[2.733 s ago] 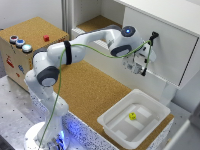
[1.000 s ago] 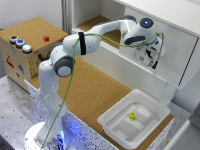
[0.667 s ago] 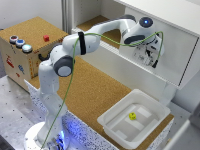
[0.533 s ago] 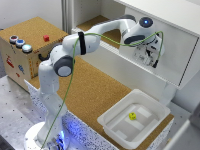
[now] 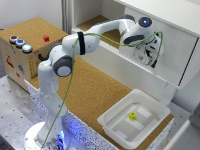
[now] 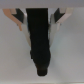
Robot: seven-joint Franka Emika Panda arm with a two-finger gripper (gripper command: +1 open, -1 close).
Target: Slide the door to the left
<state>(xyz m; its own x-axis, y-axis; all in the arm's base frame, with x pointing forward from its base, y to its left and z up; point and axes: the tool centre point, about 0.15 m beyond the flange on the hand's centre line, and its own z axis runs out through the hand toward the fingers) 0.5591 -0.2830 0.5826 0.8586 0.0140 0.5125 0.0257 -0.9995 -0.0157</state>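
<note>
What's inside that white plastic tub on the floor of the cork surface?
Inside the white bin lies one small yellow object. The rest of its floor looks bare; the near wall hides a thin strip.

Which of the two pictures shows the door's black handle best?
The wrist view: the handle fills the picture, dark against the white door. In the exterior view the gripper hides nearly all of it.

A white plastic bin (image 5: 120, 131) sits on the cork-topped table (image 5: 95, 92), toward the exterior view's lower right, with a small yellow object (image 5: 132, 116) lying inside it. At the exterior view's left stands a wooden box (image 5: 20, 60) carrying a red block (image 5: 46, 38) and round buttons (image 5: 20, 43) on top.
</note>
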